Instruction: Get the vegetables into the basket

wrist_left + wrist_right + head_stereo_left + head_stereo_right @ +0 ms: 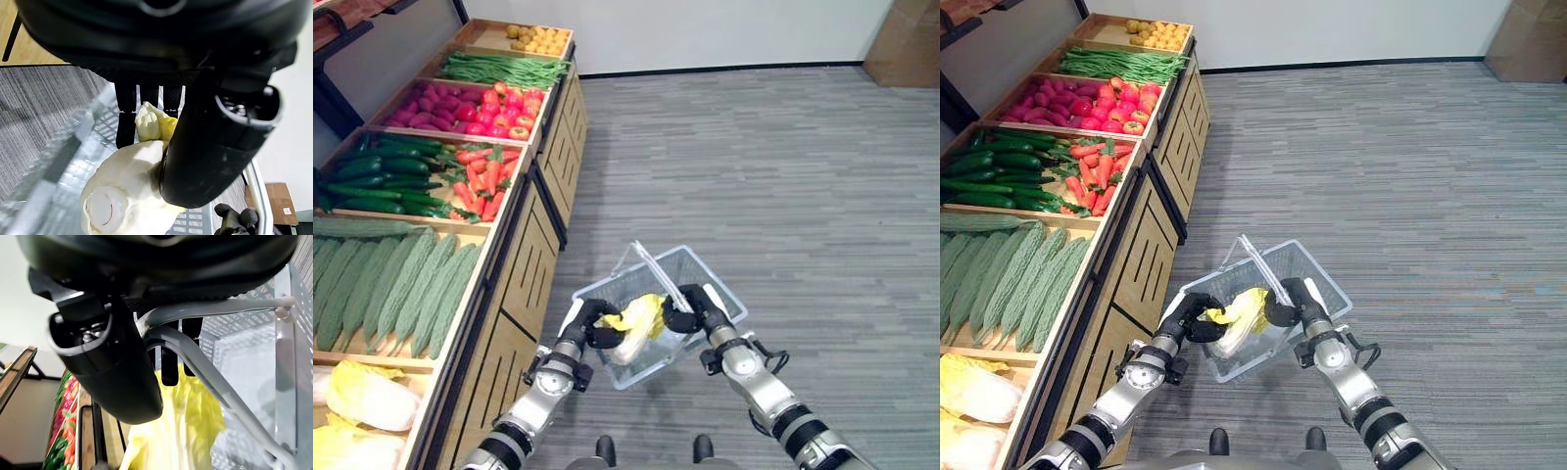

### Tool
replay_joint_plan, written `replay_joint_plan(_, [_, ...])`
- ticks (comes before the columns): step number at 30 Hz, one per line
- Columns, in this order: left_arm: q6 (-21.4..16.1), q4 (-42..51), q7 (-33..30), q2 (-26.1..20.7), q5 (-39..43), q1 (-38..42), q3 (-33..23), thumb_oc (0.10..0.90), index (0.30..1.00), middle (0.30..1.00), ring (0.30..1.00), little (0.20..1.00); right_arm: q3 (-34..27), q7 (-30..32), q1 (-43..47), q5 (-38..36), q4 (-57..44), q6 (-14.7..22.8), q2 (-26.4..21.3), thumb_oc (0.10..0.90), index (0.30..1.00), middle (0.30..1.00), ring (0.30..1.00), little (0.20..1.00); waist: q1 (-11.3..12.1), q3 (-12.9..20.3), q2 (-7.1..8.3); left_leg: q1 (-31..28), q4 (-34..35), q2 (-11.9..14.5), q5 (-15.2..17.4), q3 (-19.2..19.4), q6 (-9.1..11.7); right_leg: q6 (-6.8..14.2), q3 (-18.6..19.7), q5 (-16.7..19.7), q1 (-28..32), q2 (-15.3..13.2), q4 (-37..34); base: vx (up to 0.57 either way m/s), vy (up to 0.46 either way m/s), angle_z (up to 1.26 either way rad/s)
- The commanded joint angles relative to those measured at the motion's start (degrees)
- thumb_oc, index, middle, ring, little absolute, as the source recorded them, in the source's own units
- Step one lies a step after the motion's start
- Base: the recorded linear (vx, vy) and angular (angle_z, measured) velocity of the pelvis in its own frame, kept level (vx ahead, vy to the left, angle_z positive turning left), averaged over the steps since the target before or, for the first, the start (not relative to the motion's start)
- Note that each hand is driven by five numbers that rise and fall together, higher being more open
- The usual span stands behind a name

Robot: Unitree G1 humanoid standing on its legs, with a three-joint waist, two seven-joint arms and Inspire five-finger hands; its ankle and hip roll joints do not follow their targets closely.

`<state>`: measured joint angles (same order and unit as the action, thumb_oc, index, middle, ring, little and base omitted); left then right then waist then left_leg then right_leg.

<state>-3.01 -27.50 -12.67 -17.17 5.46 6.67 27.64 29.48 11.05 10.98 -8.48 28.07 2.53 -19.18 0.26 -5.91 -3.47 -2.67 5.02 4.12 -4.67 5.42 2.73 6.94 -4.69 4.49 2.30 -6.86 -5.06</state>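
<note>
The left hand (598,324) is closed on a cabbage (634,328), fingers and thumb curled round its pale stem end; the left wrist view shows the thumb (205,156) pressed against the white base and the fingers (126,120) on the far side. The cabbage lies inside the basket (710,269), leafy yellow end toward the right hand, stem end toward the left rim. The right hand (690,311) is closed on the basket handle (658,274); in the right wrist view the grey handle (195,357) runs under the curled fingers (170,364). The clear mesh basket is held above the grey floor (783,166), just beside the wooden bench (524,264) on the robot's left. On the bench, nearest, lie more cabbages (367,397); beyond them bitter gourds (401,284); then cucumbers (382,176) beside carrots (481,181); then red-purple roots (426,106) beside tomatoes (504,110); then green beans (504,69); farthest, a tray of yellow produce (536,39), too small to identify. A cardboard box (901,39) stands at the far right by the wall.
</note>
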Motion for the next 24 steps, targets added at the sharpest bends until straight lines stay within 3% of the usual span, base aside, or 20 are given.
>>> replay_joint_plan(1, [-3.4,-3.9,-3.3,0.2,-2.6,10.3,-0.1,0.400,0.300,0.300,0.300,0.300,-1.5,0.5,6.1,-3.0,-9.5,8.5,3.3,0.400,0.300,0.300,0.300,0.300,-0.2,4.4,3.77,1.2,0.0,0.2,2.9,-1.4,1.4,2.7,-1.1,-0.9,-0.7,-2.4,0.1,0.00,0.000,0.00])
replay_joint_plan(2, [-3.0,-4.4,-3.6,0.4,-3.1,10.4,-0.1,0.649,0.649,0.649,0.649,0.649,-1.2,0.5,6.0,-3.1,-9.7,8.4,3.3,0.400,0.300,0.300,0.300,0.300,-0.2,4.4,3.80,1.2,0.0,0.2,2.9,-1.3,1.4,2.7,-1.1,-0.9,-0.7,-2.4,0.1,0.00,0.000,0.00])
replay_joint_plan(3, [-2.7,-4.8,-3.9,0.6,-3.2,10.3,-0.1,0.833,0.907,0.907,0.907,0.907,-1.0,0.6,5.9,-3.1,-9.8,8.4,3.3,0.400,0.300,0.300,0.300,0.300,-0.2,4.4,3.82,1.1,0.0,0.2,2.9,-1.3,1.4,2.7,-1.1,-0.9,-0.7,-2.4,0.1,0.00,0.000,0.00])
replay_joint_plan(4, [-2.6,-5.1,-4.1,0.7,-3.6,10.3,-0.1,0.833,0.907,0.907,0.907,0.907,-1.0,0.7,5.7,-3.0,-9.8,8.3,3.3,0.400,0.300,0.300,0.300,0.300,-0.3,4.4,3.79,1.1,0.0,0.2,3.0,-1.3,1.4,2.7,-1.0,-0.9,-0.7,-2.4,0.1,0.00,0.000,0.00])
replay_joint_plan(5, [-2.3,-5.7,-4.7,0.8,-4.0,10.3,-0.2,0.900,1.000,1.000,1.000,1.000,-1.0,0.8,5.6,-3.0,-9.9,8.3,3.2,0.400,0.300,0.300,0.300,0.300,-0.3,4.4,3.80,1.1,0.0,0.3,3.0,-1.3,1.4,2.7,-1.0,-1.0,-0.7,-2.4,0.1,0.00,0.000,0.00])
replay_joint_plan(20, [-1.7,-7.2,-5.1,-0.6,-6.6,5.1,-3.5,0.900,1.000,1.000,1.000,1.000,-6.7,2.3,0.6,-0.9,-8.6,7.4,0.3,0.400,0.300,0.300,0.300,0.300,-0.1,4.9,4.15,0.4,0.0,0.7,2.9,-1.7,1.5,2.4,-1.2,-1.4,0.0,-1.8,0.1,0.00,0.000,0.00])
replay_joint_plan(24, [-3.4,-4.1,-1.0,-3.1,-3.4,-3.7,-8.4,0.900,1.000,1.000,1.000,1.000,-14.2,4.1,-3.6,3.3,-3.8,6.5,-2.3,0.400,0.300,0.300,0.300,0.300,0.9,4.8,4.17,0.8,0.0,0.6,2.7,-2.7,1.5,2.4,-2.0,-1.4,0.2,-1.8,0.1,0.00,-0.009,0.04])
